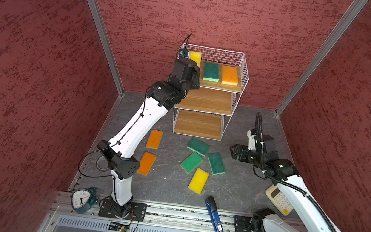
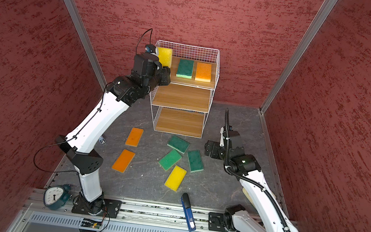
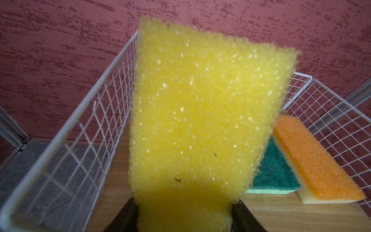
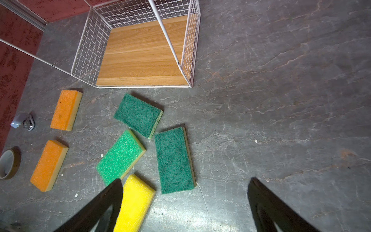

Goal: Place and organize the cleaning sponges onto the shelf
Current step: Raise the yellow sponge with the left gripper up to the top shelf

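Top views, shelf: a three-tier white wire-grid shelf with light wooden boards (image 1: pixel 205 101) stands far-centre on the dark grey tabletop (image 1: pixel 170 189).
Top views, top tier: a dark green rectangular sponge (image 1: pixel 211 71) and an orange rectangular sponge (image 1: pixel 230 75) lie flat, just beside each other, with the orange one on the right.
Top views, left gripper: the left gripper (image 1: pixel 195 63) is over the top tier's left end and holds a yellow rectangular sponge (image 1: pixel 194 55) on end near the left wire wall.
Top views, tabletop: a far loose orange sponge (image 1: pixel 154 139) and a near loose orange sponge (image 1: pixel 147 163) lie near-left of the shelf. Three loose green sponges (image 1: pixel 191 162) cluster in front of it, with a loose yellow sponge (image 1: pixel 198 181) nearer.
Top views, right gripper: the right gripper (image 1: pixel 233 150) hangs right of the green cluster.
Left wrist, grip: the jaws are clamped on the yellow rectangular sponge's near end. The green and orange shelf sponges lie beyond it.
Right wrist, jaws: they are spread wide with nothing between them, above the tabletop. One finger (image 4: pixel 112 192) overlaps the loose yellow sponge in the picture.
Right wrist, other: a brown tape roll (image 4: pixel 8 162) lies left of the orange pair.
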Tool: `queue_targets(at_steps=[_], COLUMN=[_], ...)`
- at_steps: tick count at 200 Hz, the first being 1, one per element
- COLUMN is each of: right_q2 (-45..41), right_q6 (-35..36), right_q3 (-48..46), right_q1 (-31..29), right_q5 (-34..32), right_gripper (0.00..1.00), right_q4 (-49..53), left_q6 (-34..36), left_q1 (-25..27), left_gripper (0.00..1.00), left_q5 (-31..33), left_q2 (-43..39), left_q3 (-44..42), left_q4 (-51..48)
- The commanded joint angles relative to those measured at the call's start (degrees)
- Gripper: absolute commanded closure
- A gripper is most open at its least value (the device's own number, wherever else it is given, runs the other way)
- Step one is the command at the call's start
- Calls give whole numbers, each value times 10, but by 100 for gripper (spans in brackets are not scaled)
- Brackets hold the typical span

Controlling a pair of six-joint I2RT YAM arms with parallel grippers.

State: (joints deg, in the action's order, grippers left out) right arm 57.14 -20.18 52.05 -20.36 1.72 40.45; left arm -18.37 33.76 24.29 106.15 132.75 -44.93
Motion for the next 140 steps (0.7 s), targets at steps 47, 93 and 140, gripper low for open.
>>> queue_targets(at_steps=[47, 93, 140], right_q2=[19, 21, 18], right_q6=[16, 13, 12], right_q3=[23, 19, 18], right_q1=[6, 6, 6], right_q5=[3, 8, 7], right_gripper=[2, 2, 2], right_q4=[-17, -22, -22], left_q6=[-3, -2, -3], left_q1=[-6, -6, -6], left_gripper=[44, 44, 44], left_q5=[2, 14, 23], left_q2=[11, 24, 27], left_q3=[1, 7, 7], left_q4=[30, 26, 26])
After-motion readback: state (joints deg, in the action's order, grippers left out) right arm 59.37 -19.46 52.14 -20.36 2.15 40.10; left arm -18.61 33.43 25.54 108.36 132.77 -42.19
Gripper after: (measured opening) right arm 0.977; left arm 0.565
